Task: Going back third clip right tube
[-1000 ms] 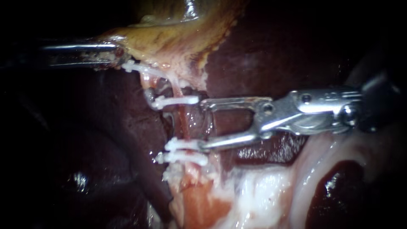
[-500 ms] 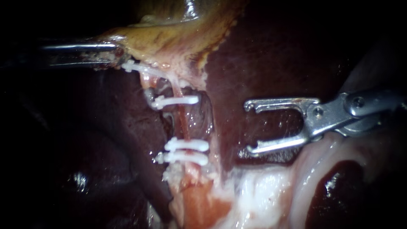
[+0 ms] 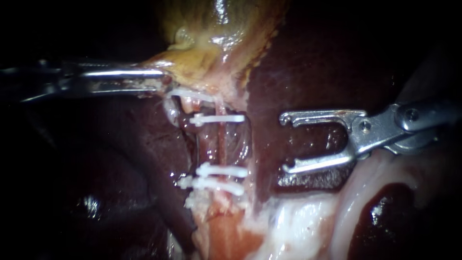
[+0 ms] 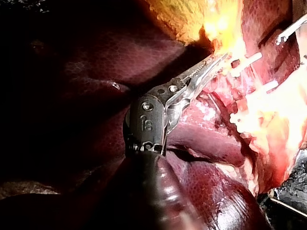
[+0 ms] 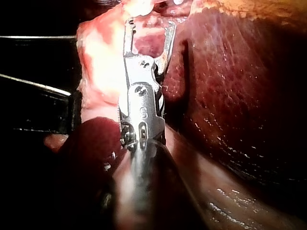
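My thin metal left instrument [image 3: 156, 79] has its jaws pinched shut on the edge of the soft yellow gallbladder [image 3: 216, 43], I think to pull the thin pink tube [image 3: 222, 144] straight. Three small white plastic clips [image 3: 216, 118] sit across that tube. My shiny right instrument [image 3: 285, 143] hangs near them over the dark red liver [image 3: 308, 58], jaws wide open, holding nothing. Only liver lies between.

Three white clips [image 3: 222, 170] apparently cross the pink tube [image 3: 222, 144].

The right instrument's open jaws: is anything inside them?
The right instrument holds nothing between its jaws; only dark liver shows behind the gap. What lies under the metal itself is hidden.
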Controlling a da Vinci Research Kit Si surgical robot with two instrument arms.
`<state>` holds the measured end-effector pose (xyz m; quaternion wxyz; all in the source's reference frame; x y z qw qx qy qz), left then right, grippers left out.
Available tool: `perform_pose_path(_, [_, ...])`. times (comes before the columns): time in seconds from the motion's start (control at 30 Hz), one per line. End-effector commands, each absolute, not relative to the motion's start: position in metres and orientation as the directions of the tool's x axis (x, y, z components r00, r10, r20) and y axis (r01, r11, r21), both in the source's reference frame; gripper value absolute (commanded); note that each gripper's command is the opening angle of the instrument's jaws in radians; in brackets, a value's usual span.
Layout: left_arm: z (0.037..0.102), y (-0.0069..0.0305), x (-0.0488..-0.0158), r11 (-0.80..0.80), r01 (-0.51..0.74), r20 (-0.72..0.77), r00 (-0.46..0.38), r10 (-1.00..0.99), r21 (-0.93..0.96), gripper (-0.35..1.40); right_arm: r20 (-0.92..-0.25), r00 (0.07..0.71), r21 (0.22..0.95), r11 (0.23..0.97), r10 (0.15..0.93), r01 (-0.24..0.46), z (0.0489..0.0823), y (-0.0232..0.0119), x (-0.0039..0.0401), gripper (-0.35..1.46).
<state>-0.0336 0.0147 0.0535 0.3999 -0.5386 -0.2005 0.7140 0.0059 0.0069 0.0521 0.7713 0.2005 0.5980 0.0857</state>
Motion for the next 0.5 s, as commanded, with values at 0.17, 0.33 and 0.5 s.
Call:
perform_pose_path(0.17, [0.0535,0.0146,-0.0339,-0.595,-0.357,-0.602,-0.105,0.791,-0.72,-0.35,-0.888,0.27,0.412,0.905,0.372,0.108,0.052,0.0068,0.0059,0.5])
perform_pose_path(0.33, [0.0536,0.0146,-0.0339,-0.595,-0.357,-0.603,-0.105,0.791,-0.72,-0.35,-0.888,0.27,0.412,0.905,0.372,0.108,0.052,0.0067,0.0059,0.5])
perform_pose_path(0.5, [0.0535,0.0146,-0.0338,-0.595,-0.356,-0.603,-0.105,0.791,-0.72,-0.35,-0.888,0.27,0.412,0.905,0.372,0.108,0.052,0.0067,0.0059,0.5])
